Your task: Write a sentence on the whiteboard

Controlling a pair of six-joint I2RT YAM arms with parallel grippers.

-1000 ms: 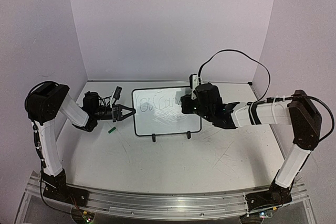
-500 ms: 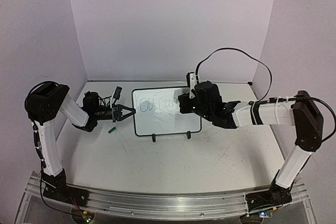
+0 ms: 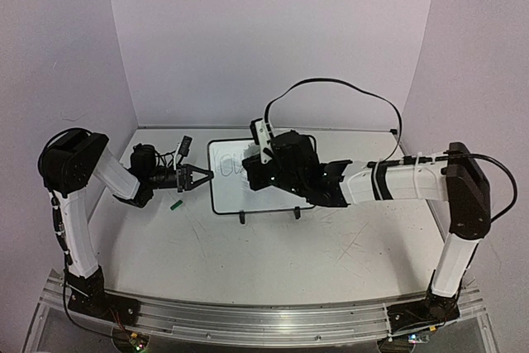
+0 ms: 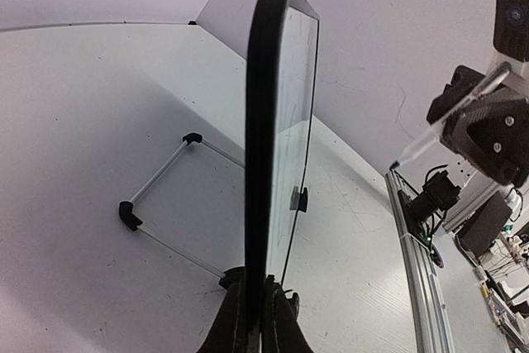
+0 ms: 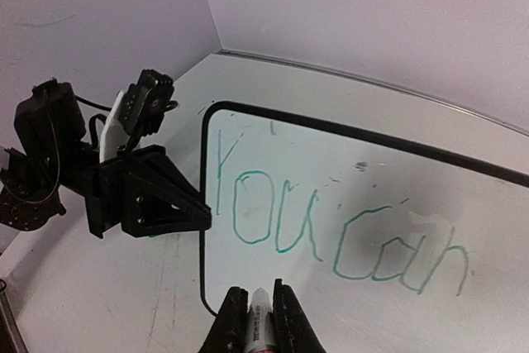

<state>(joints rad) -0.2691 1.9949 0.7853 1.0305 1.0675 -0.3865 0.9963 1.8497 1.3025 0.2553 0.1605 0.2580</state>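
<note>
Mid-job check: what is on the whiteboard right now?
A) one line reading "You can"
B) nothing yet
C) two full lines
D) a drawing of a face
A: the right wrist view shows the sentence as a single line, "You can", on the whiteboard, with bare board below it beside the marker.

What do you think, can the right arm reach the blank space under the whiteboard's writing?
Probably yes: the right claw, shut on a marker, points at the bare lower left of the whiteboard, nothing between; the left claw grips its edge.
</note>
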